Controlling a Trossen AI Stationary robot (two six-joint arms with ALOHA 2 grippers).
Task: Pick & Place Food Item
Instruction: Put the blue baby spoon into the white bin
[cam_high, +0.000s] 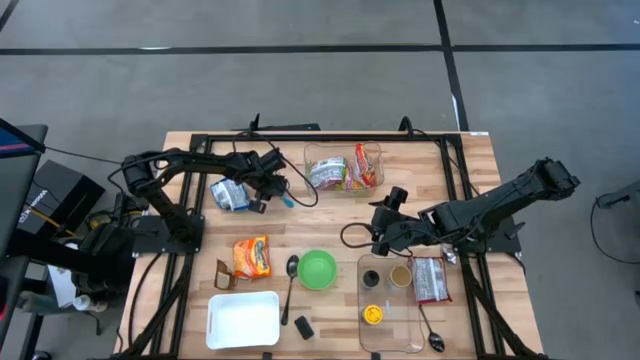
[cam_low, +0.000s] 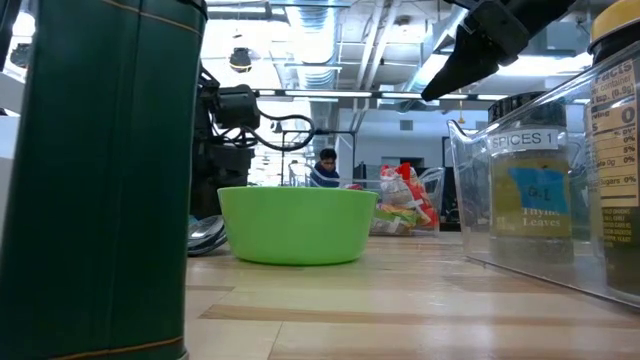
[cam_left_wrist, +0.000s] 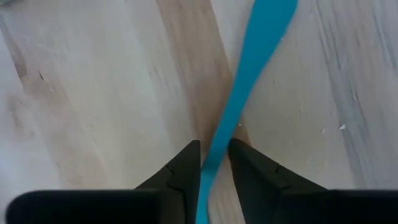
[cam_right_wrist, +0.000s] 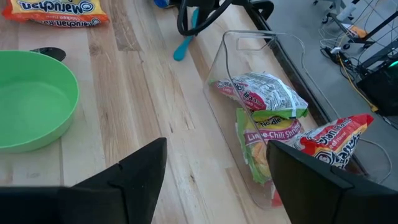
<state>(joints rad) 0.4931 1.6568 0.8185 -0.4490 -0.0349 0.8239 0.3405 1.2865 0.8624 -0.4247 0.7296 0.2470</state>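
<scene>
1. Wooden tabletop (cam_high: 330, 215) carries everything; bare planks lie between the clear bin (cam_high: 372, 152) of noodle packets at the far edge and the green bowl (cam_high: 317, 268) nearer the front, giving open room for travel.
2. Clear bin, right wrist view: three food packets (cam_right_wrist: 267, 93) lie inside it, well apart from either arm's fingers.
3. Right gripper (cam_high: 381, 232) hovers near the table's middle with its fingers spread and holding nothing; bowl and bin both lie ahead of it.
4. Left gripper (cam_high: 272, 188) sits low at the far left part of the tabletop, just beside a silver packet (cam_high: 229, 194).
5. Teal spatula (cam_left_wrist: 239, 99): its long axis runs straight out from between the left fingers (cam_left_wrist: 183, 168), blade end away from the wrist. The fingers stand narrowly apart on either side of the handle, still closing on it, though firm contact cannot be confirmed.
6. Judgement: the left arm is by far the nearer to this tool, yet it is a utensil, not food; the noodle packets remain unreached.
</scene>
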